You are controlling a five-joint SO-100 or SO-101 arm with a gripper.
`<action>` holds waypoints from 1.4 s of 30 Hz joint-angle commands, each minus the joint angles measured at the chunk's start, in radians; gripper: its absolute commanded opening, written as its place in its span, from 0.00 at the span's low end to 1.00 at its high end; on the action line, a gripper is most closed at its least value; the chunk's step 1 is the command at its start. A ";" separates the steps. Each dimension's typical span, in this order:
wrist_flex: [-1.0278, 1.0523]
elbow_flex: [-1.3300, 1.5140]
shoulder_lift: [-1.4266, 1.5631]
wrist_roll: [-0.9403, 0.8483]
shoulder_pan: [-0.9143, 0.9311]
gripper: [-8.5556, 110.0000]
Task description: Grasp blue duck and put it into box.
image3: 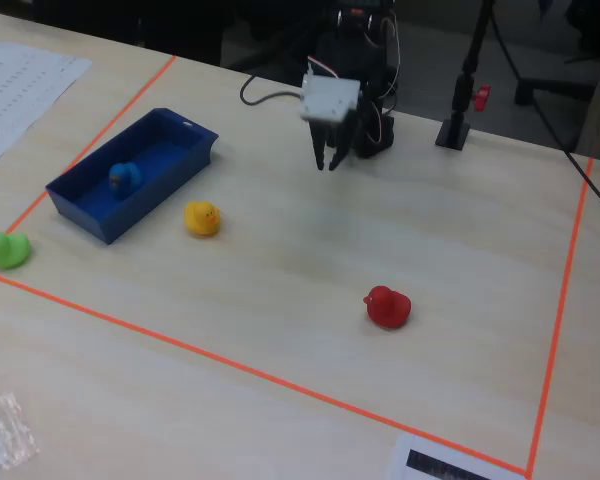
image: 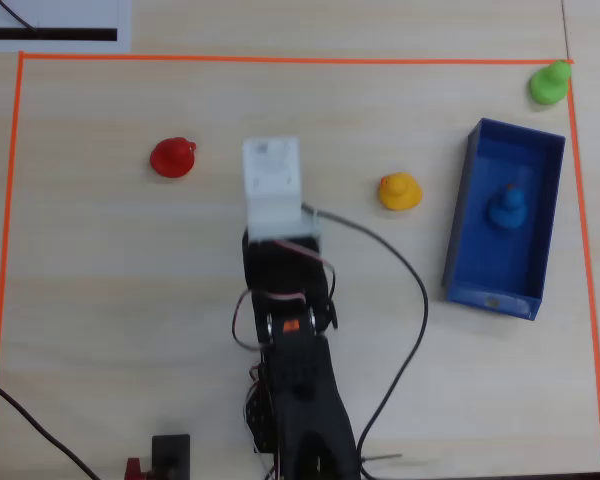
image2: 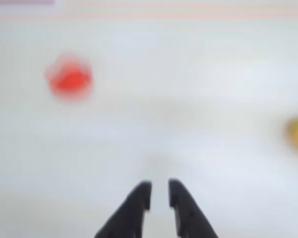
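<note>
One blue duck (image: 506, 207) in box (image: 470, 190), w/ bare floor around.

A pale wood-grain counter (image: 110, 300) is marked with an orange tape border (image: 280, 59). A long blue box (image: 458, 240) sits on it at the right side in the overhead view. Just left of the box lies a yellow duck (image: 400, 191). Well to the left of the box, past the arm's base (image: 300, 400), lies a red duck (image: 172, 157). A green duck (image: 550, 83) sits just beyond the box's far end, on the tape corner. White paper (image: 55, 25) lies outside the border, far from the box.
</note>
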 commanded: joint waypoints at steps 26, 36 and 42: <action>0.371 0.476 0.434 -0.077 0.044 0.17; 0.371 0.476 0.436 -0.077 0.044 0.17; 0.371 0.476 0.436 -0.077 0.044 0.17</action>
